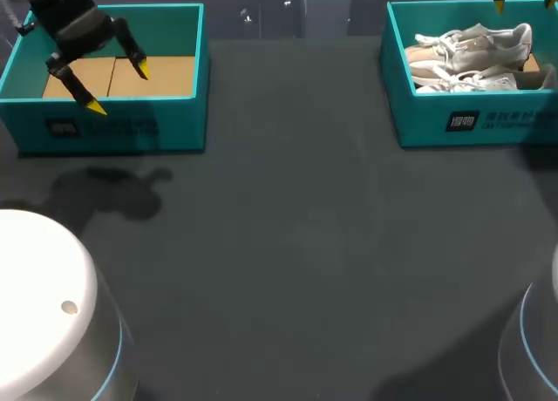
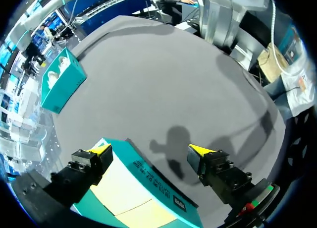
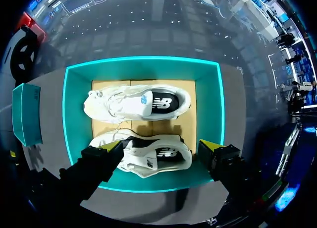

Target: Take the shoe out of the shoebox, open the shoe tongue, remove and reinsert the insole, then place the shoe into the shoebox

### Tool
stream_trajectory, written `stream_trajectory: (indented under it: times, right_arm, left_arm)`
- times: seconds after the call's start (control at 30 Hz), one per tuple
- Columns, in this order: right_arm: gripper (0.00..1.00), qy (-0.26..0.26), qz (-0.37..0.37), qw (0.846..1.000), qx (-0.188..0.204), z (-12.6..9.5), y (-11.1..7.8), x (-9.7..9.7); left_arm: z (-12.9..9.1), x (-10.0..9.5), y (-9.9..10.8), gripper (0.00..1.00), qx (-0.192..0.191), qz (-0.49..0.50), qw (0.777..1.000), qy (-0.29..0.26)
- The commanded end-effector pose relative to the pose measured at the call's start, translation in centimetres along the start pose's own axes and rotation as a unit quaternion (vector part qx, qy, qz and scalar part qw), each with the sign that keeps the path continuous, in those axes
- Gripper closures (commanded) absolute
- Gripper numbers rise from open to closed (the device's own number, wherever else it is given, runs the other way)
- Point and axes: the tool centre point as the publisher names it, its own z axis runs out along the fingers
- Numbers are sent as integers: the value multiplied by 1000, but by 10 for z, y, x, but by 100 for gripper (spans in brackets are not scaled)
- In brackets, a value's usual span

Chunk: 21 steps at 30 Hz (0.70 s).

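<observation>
Two white shoes lie side by side in the teal shoebox [image 1: 471, 122] at the back right: one shoe [image 3: 136, 103] farther from my right gripper, the other shoe [image 3: 153, 161] directly under it. My right gripper [image 3: 161, 146] hangs open above the box with its fingers on either side of the nearer shoe, touching nothing. In the head view both of its yellow fingertips [image 1: 499, 2] show, above the box's back wall. My left gripper [image 1: 118, 87] hovers open over a second teal box [image 1: 113, 126] at the back left, which holds only its cardboard floor.
Dark grey cloth [image 1: 296, 227] covers the table between the two boxes. The left wrist view has the left box's near wall [image 2: 158, 183] under the gripper [image 2: 149, 151] and the shoebox [image 2: 62, 82] far across the table.
</observation>
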Motion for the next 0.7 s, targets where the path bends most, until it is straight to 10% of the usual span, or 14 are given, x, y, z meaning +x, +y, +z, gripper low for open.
stream_trajectory:
  times: [0.03,0.4,0.7]
  right_arm:
    - [0,-7,8,1000,-10,-11,-26,11]
    - [0,5,5,1000,22,-21,-50,40]
    - [0,5,5,1000,22,-21,-50,40]
  left_arm:
    - [-15,-6,6,0,-36,-220,974,-44]
    - [-47,-11,60,0,-202,-557,789,-162]
    - [-47,-11,60,0,-202,-557,789,-162]
